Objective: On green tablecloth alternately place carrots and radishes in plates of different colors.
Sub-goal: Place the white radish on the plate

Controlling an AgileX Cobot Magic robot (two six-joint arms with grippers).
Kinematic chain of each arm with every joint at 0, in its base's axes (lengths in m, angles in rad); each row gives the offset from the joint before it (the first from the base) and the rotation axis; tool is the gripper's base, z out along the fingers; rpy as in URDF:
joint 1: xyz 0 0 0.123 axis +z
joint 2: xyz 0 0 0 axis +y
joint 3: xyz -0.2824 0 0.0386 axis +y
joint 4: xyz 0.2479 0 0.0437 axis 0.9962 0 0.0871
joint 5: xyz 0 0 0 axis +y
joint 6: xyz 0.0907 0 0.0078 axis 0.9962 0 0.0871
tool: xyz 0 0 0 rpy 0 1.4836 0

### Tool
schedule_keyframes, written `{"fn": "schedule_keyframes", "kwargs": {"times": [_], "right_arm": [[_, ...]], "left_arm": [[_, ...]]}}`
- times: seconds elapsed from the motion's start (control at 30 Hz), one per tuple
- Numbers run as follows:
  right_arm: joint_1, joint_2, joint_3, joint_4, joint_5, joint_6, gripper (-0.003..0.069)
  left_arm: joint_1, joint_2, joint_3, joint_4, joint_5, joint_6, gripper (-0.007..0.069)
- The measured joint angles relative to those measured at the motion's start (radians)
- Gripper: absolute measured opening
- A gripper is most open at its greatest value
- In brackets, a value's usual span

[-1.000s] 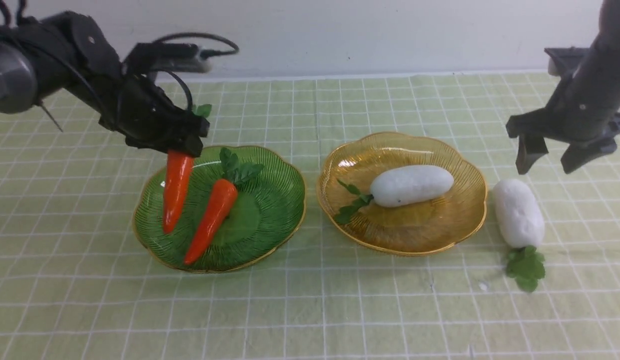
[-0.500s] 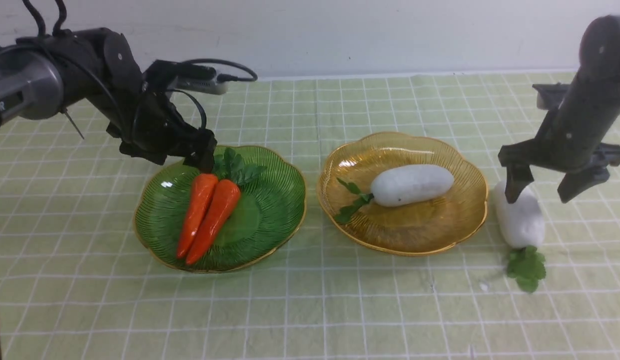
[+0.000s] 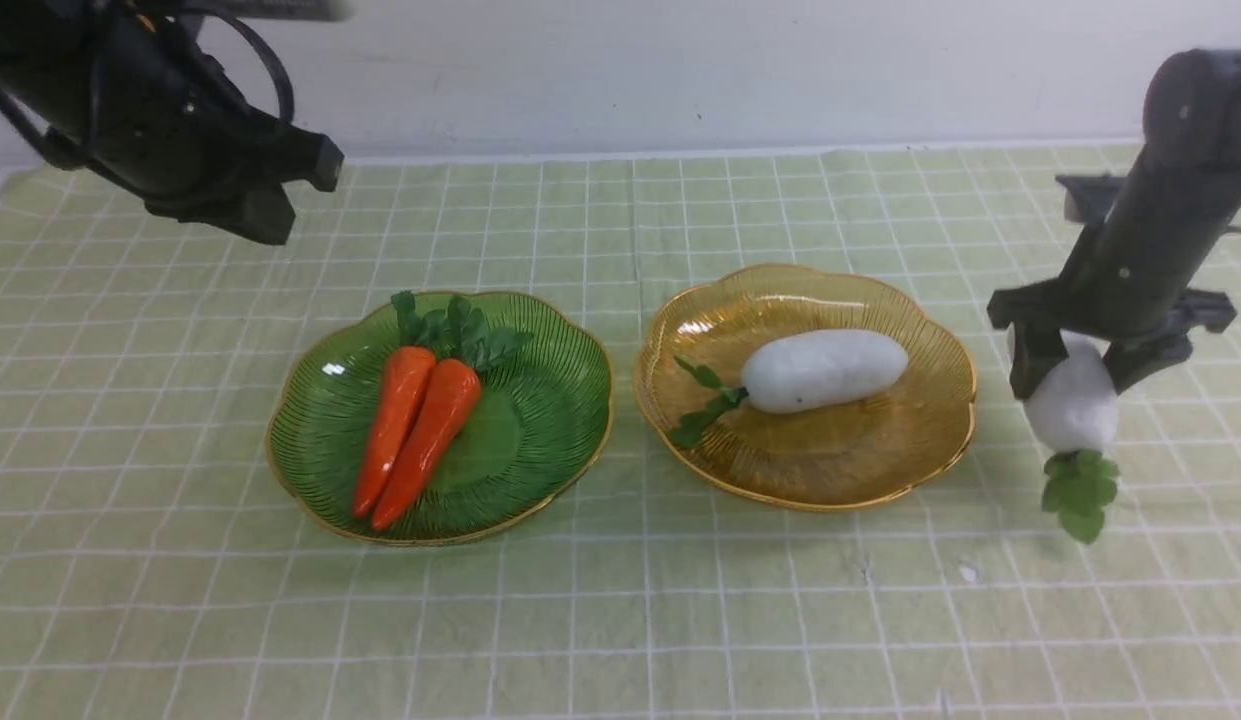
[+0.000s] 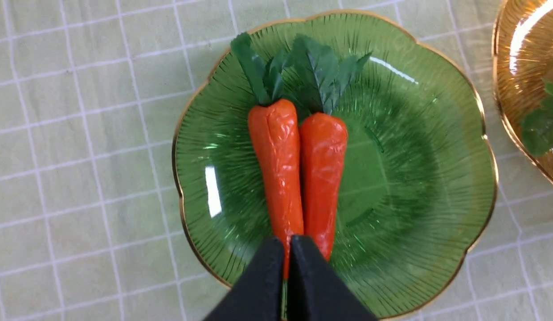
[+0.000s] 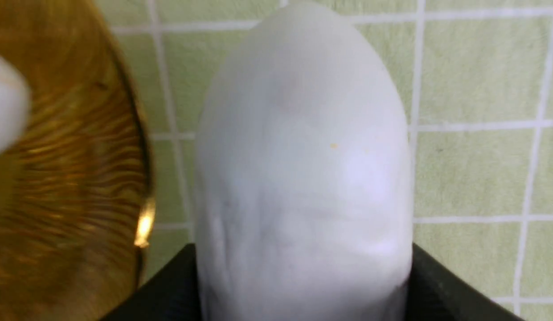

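In the front view, the right claw (image 3: 1078, 360) grips a radish (image 3: 1075, 410), leaves hanging down, just beside the amber plate (image 3: 940, 440), which holds a second radish (image 3: 825, 370). The left wrist view shows the left claw (image 4: 287, 263) pressed together and empty, above two touching carrots (image 4: 276, 165) in the green plate (image 4: 428, 147).

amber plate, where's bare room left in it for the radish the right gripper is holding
The amber plate has a bare band between the lying radish and its near rim, right of the leaves, and a narrower one along the far rim. Near-left is crowded by leaves. The near band likely suits the held radish.
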State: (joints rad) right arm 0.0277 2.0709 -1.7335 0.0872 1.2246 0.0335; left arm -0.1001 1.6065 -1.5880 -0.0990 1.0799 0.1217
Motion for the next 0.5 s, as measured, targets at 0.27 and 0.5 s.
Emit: {"fn": "schedule_keyframes", "kwargs": {"times": [0.27,0.5], "right_arm": [[0.076,-0.110,-0.013,0.211,0.002,-0.028,0.0467],[0.133,-0.002,-0.013,0.235,-0.065,0.119,0.0467]], "left_arm": [[-0.001,-0.243,0.233,0.000,-0.047,0.000,-0.0008],[-0.001,-0.412,0.398,0.007,-0.072,-0.001,-0.0008]]}}
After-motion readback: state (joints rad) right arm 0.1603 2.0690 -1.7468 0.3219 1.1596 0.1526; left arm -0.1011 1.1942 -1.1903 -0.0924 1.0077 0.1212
